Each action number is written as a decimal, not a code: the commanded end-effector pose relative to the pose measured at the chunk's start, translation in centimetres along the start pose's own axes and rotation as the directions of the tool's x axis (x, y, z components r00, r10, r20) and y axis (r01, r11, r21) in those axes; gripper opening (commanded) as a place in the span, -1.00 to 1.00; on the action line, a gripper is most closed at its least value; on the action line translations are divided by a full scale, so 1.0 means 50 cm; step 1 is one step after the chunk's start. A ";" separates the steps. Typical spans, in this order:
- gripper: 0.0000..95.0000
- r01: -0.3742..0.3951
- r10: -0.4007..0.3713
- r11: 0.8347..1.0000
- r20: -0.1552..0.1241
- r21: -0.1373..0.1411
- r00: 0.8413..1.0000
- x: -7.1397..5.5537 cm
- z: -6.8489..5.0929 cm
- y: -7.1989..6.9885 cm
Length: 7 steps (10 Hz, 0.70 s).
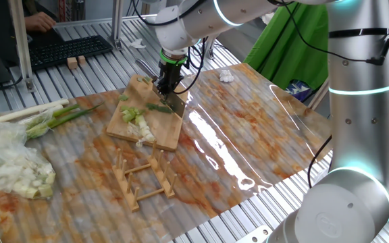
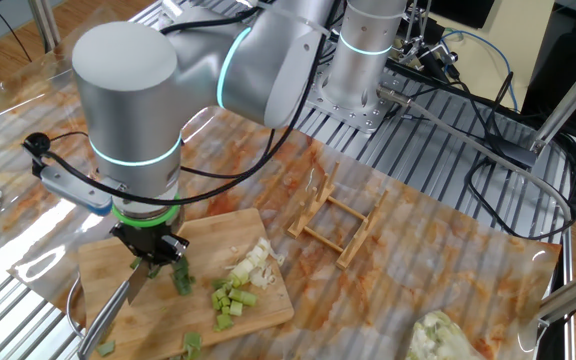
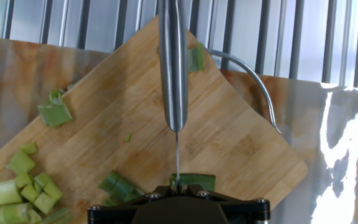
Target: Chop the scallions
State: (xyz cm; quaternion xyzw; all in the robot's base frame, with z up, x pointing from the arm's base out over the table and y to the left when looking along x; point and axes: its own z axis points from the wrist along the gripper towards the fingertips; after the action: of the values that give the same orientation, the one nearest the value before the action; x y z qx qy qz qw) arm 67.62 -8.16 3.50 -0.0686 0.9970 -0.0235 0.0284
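Note:
My gripper is shut on a metal knife and holds it over the wooden cutting board. In the hand view the thin blade runs down to the gripper, right above a green scallion piece. More green pieces lie beside it. Cut white and pale-green scallion bits lie at the board's lower left, with one loose piece farther up. The other fixed view shows the gripper, the knife and the cut bits on the board.
A bundle of long whole stalks and a pale heap in clear plastic lie left of the board. A wooden rack stands in front. A white wad lies behind. A metal loop sticks out of the board's corner.

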 end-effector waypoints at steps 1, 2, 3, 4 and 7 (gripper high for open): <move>-1.00 -0.009 0.009 1.000 -0.013 -0.004 1.000 0.002 0.029 0.003; -1.00 -0.025 0.025 1.000 -0.009 -0.018 1.000 0.001 0.033 0.003; -1.00 -0.041 0.041 0.998 -0.008 -0.045 0.999 -0.001 0.037 0.002; -1.00 -0.049 0.048 0.997 -0.015 -0.061 0.999 -0.001 0.042 0.003; -1.00 -0.055 0.054 0.996 -0.026 -0.067 0.998 0.000 0.033 0.006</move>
State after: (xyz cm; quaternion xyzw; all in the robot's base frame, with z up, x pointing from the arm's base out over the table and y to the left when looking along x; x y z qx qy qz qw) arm 67.63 -8.10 3.50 -0.0370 0.9990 0.0192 0.0146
